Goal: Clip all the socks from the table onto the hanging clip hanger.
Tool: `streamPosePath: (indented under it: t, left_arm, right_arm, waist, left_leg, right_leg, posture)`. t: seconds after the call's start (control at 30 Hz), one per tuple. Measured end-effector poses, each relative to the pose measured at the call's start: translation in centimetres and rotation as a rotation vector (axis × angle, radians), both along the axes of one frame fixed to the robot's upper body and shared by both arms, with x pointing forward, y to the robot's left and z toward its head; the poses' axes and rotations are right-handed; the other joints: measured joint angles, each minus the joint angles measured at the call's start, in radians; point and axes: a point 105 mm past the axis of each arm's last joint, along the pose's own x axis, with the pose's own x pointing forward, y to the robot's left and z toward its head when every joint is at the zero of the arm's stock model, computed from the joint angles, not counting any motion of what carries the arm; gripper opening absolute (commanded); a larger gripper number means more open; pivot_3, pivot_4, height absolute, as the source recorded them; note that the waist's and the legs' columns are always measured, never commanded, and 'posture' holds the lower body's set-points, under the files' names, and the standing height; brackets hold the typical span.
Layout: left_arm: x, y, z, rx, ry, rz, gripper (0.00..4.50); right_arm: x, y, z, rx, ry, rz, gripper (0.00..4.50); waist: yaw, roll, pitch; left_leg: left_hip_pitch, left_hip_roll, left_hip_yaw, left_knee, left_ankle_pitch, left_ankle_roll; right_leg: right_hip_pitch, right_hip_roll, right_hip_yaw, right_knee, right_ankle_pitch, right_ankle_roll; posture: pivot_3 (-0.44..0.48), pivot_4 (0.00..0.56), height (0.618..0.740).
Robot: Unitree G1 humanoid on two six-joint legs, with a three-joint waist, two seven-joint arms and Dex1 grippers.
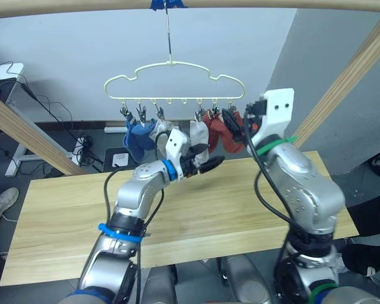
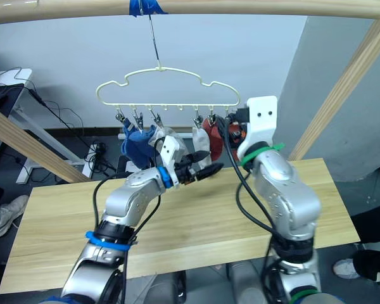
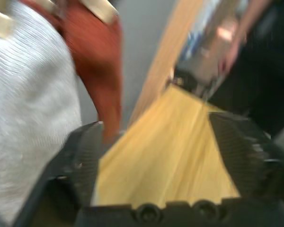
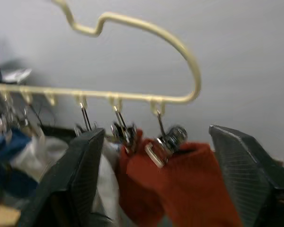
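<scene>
while blue [image 1: 137, 140], grey [image 1: 199, 136] and rust-red socks [image 1: 216, 131] hung clipped on the clip hanger [image 1: 175, 79], both the left hand [image 1: 210, 166] and right hand [image 4: 156, 189] gaped open, empty, above the desk [image 1: 63, 215].

Wooden pole frame [image 1: 28, 132], floor cables [image 1: 82, 142]

The room is evenly, softly lit, with no hard glare. Faint shadows lie on the tabletop [image 1: 196, 209] beneath the arms. Both head views are sharp. The left wrist view is heavily motion-blurred; the right wrist view is soft, its hanging socks [image 4: 180, 184] smeared.
</scene>
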Motion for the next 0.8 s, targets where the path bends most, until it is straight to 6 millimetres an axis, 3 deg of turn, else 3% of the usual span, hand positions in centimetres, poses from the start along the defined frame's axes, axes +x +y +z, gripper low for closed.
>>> streamPosePath:
  t: [0.2, 0.3, 0.57, 0.8]
  left_arm:
    - [-2.7, 3.9, 0.3, 0.153, -0.081, -0.039, 4.5]
    - [-3.8, 7.0, 1.0, 0.216, -0.075, -0.022, 4.5]
    - [-3.3, 14.6, 4.4, 0.338, -0.118, 0.233, 4.5]
    - [-3.0, 19.7, 2.7, 0.432, -0.011, 0.397, 4.5]
  right_arm:
    - [-1.3, -1.7, -1.0, -0.211, 0.01, 0.181, 4.43]
    - [-2.0, -2.3, -0.9, -0.296, -0.003, 0.276, 4.43]
    - [-1.7, -5.9, -1.6, -0.444, 0.002, 0.389, 4.43]
    - [-1.4, -8.2, -1.3, -0.479, -0.008, 0.399, 4.43]
  waist:
    - [-0.001, 0.0, 0.0]
    - [0.001, 0.0, -0.001]
    - [0.033, -0.003, -0.003]
    - [0.051, -0.003, -0.014]
  left_leg:
    - [0.001, 0.0, 0.0, 0.0, 0.0, 0.0]
    - [0.001, 0.0, 0.0, 0.0, 0.0, 0.0]
    - [0.001, 0.0, 0.001, 0.001, 0.0, 0.0]
    - [0.001, 0.0, 0.001, 0.001, 0.0, 0.0]
  right_leg:
    - [0.0, 0.0, 0.0, 0.001, 0.0, 0.0]
    - [0.0, 0.0, -0.001, 0.001, 0.0, 0.0]
    - [0.0, -0.001, -0.001, 0.0, 0.0, 0.0]
    - [0.0, -0.001, -0.001, 0.001, 0.0, 0.0]
  posture:
    - [-0.196, 0.192, 0.74]
    - [-0.169, 0.178, 0.74]
    - [-0.108, 0.135, 0.74]
    - [-0.096, 0.103, 0.74]
